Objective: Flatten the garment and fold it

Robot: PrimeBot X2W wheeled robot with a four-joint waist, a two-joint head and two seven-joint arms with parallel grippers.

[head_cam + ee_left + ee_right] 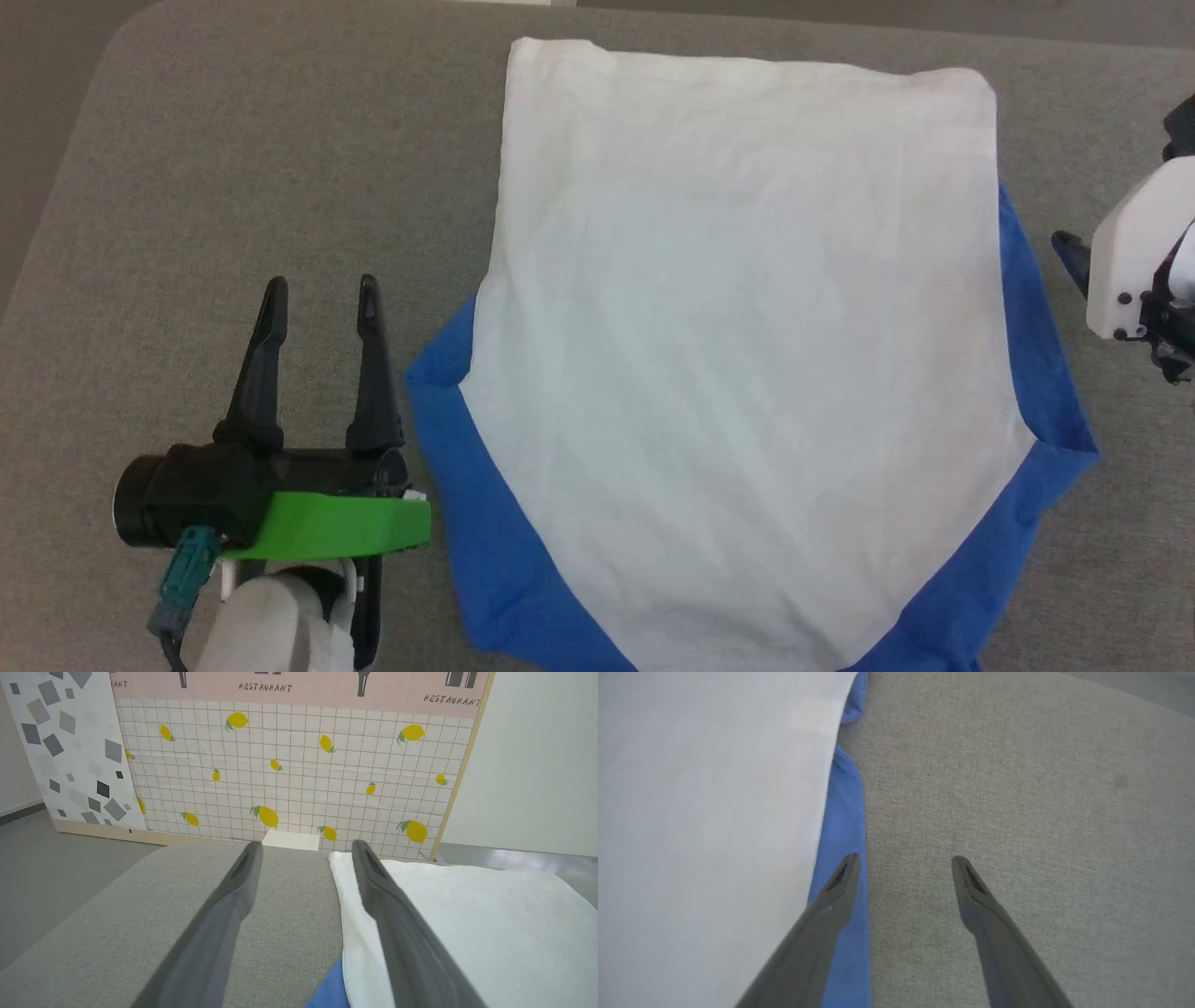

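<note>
Blue fabric frames the bottom of the head view, where the garment point(738, 373) lies spread flat on the grey cloth-covered tabletop point(280, 140). This blue band runs in a V along the lower left and lower right of the white body and sticks out in a point on each side.

At lower left of that frame the left claw point(321, 285) sits just beside the blue point on that side. Its two dark fingers are spread apart with nothing between them, and they point toward the top of the picture. A green bracket point(336, 527) is fixed to its wrist. Its fingers do not touch the cloth.

In the right wrist view the right claw point(905, 858) is spread wide and holds nothing. One finger is over the blue edge strip and the other over bare tabletop. The tips do not press down.

Further up the head view, the white body widens into a broad, lightly wrinkled panel, and its straight far edge lies near the top of the frame.

Beyond the tabletop's far edge, in the left wrist view, a small white box point(290, 839) stands at the foot of a lemon-printed grid panel point(289, 765) lettered "RESTAURANT". A speckled grey-and-white panel point(70, 742) leans at upper left.
</note>
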